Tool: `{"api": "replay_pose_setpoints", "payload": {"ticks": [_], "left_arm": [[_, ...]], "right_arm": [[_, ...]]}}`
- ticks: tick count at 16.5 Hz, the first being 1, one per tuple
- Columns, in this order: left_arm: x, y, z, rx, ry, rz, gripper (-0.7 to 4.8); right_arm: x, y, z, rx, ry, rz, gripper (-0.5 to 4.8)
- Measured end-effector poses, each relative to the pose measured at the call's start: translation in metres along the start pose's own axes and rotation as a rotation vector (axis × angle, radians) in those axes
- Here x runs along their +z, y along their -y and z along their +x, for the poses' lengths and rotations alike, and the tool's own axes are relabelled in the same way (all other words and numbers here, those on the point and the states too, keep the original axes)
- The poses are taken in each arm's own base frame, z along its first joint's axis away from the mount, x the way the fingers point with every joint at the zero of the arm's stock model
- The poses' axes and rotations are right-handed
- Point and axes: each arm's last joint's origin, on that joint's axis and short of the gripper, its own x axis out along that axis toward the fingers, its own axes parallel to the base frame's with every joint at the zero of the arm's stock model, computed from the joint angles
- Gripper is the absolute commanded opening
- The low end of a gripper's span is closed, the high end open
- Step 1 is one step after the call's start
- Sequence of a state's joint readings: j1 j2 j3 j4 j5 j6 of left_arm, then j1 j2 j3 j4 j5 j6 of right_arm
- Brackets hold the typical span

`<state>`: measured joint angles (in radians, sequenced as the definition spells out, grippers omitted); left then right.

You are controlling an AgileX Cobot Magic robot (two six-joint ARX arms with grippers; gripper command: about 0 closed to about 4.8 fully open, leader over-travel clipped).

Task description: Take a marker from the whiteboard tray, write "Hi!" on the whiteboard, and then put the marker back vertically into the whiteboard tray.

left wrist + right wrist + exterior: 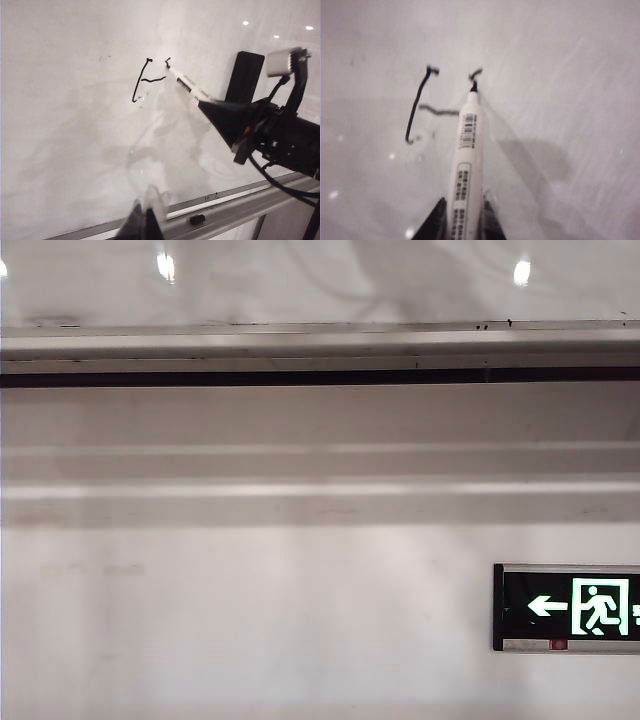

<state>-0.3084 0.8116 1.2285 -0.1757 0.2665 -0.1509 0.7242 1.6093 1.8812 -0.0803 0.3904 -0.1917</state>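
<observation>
Filling most of both wrist views, the whiteboard [75, 150] is glossy, smudged grey, with ceiling lights mirrored near its upper corner. Whiteboard tray [235, 207] runs along the board's bottom edge as a silver-grey ledge; exterior view shows the same ledge [320, 340] spanning full width with a black strip under it, matte wall and a green exit sign [585, 607] below. Neither arm shows in the exterior view. Right gripper [462, 217] is up on the board face, well above the tray, fingers clamped on the marker [466, 165] barrel; from the left wrist view the same gripper [212, 107] reaches in from the side with the marker [187, 86] angled toward the board. Marker is uncapped, tip touching the board at a short black hook stroke [475, 74]. Just beside it: a longer, roughly vertical black stroke [417, 105] and a short wavy crossbar [439, 111] running from it toward the marker tip. Left gripper [147, 220] sits low near the tray edge, holding nothing; fingertips look nearly together, but it's blurred and cropped, so can't tell for sure. Small black cap [197, 219] lies in the tray, near the left gripper.
</observation>
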Motion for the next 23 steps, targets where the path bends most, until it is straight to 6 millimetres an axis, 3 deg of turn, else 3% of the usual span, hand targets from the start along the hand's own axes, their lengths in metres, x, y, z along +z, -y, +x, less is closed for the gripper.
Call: {"api": "replay_pose_setpoints", "payload": {"ticks": [16, 23], "left_arm": [[0.000, 0.000, 0.000, 0.000, 0.000, 0.000, -0.05], [0.000, 0.000, 0.000, 0.000, 0.000, 0.000, -0.05]], "right_arm": [[-0.017, -0.004, -0.002, 0.032, -0.170, -0.018, -0.02], [0.012, 0.012, -0.020, -0.016, -0.048, 0.033, -0.02]]}}
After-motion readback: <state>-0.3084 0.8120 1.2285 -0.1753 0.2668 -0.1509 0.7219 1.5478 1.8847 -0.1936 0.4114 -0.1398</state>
